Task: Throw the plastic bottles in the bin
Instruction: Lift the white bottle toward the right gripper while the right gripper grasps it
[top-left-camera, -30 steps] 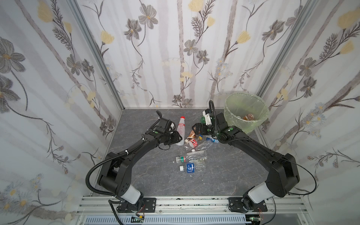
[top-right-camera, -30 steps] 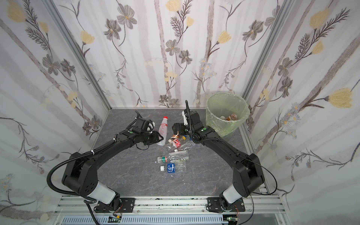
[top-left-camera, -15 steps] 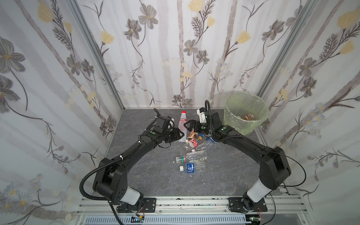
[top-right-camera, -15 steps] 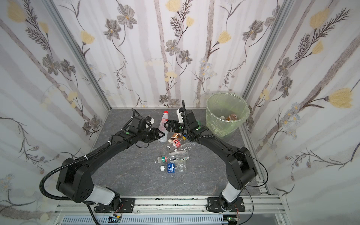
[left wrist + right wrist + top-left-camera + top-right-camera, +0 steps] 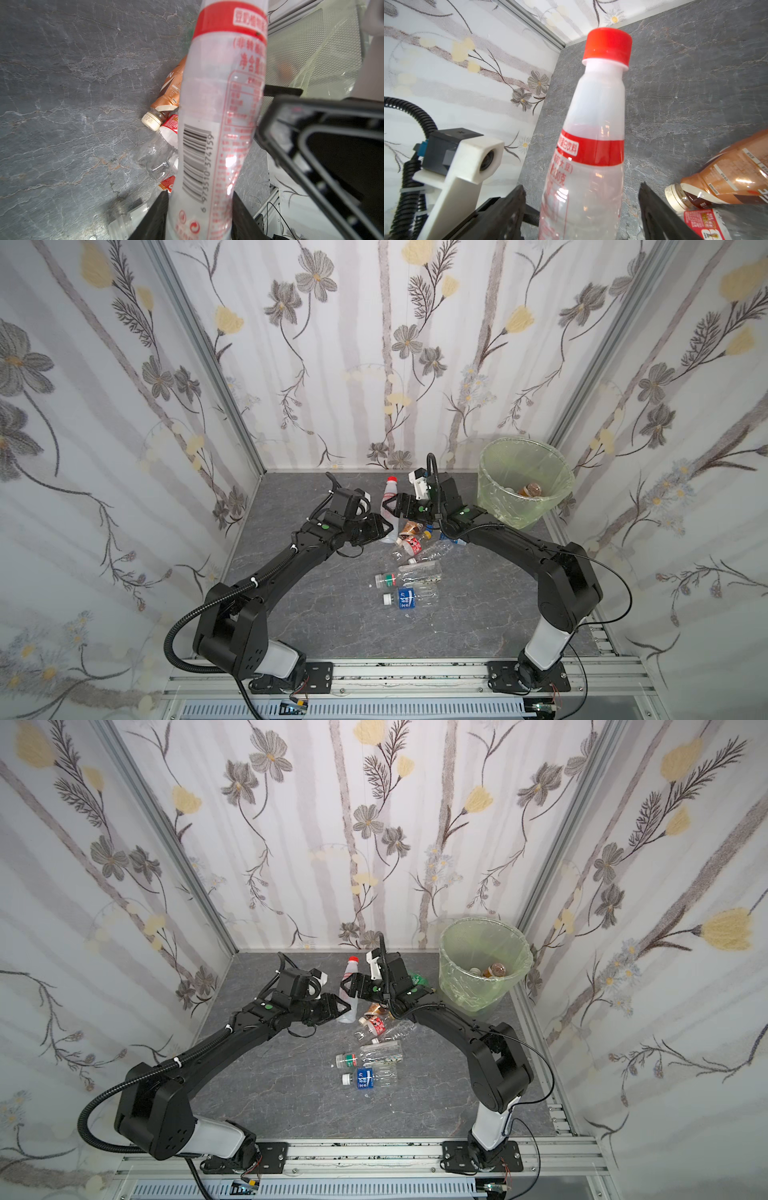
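Handover trouble looms: left claw (image 5: 199, 209) clamps the lower body of the red-capped bottle (image 5: 593, 116), held off the tabletop some way left of the bin (image 5: 511, 510). Right claw (image 5: 581, 195) straddles its middle, jaws apart, not touching. If left lets go before right closes, the slick bottle could drop among the loose bottles (image 5: 411, 545) beside the bin.

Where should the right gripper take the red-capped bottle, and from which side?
Grip the red-capped bottle under its red band, from the bin side. The left gripper clamps its base, leaving the upper half free; the right gripper straddles it there, open.
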Robot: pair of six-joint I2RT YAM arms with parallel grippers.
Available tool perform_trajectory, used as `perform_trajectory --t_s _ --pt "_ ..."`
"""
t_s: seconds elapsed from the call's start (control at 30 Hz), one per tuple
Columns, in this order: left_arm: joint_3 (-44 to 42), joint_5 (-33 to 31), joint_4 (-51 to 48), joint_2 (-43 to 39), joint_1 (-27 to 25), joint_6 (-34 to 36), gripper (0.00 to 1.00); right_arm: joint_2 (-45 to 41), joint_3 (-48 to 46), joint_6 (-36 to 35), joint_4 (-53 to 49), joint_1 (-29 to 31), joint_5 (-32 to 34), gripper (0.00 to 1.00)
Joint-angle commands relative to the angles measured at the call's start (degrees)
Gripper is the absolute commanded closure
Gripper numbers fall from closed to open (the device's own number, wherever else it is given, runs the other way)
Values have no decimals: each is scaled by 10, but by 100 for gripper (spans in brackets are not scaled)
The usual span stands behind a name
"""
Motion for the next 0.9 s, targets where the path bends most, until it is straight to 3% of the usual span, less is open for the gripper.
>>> perform_trajectory --t_s 0.0,0.4,0.57,0.87 --pt "-1 6 20 -8 0 -7 53 13 12 15 31 2 -14 20" --pt "-4 11 24 -12 -1 -14 51 34 38 30 48 5 -19 45" --pt "-9 8 24 -18 -2 -14 42 37 43 28 44 4 -14 52" --pt "-20 3 24 -40 2 -13 22 36 84 -24 -33 -18 24 53"
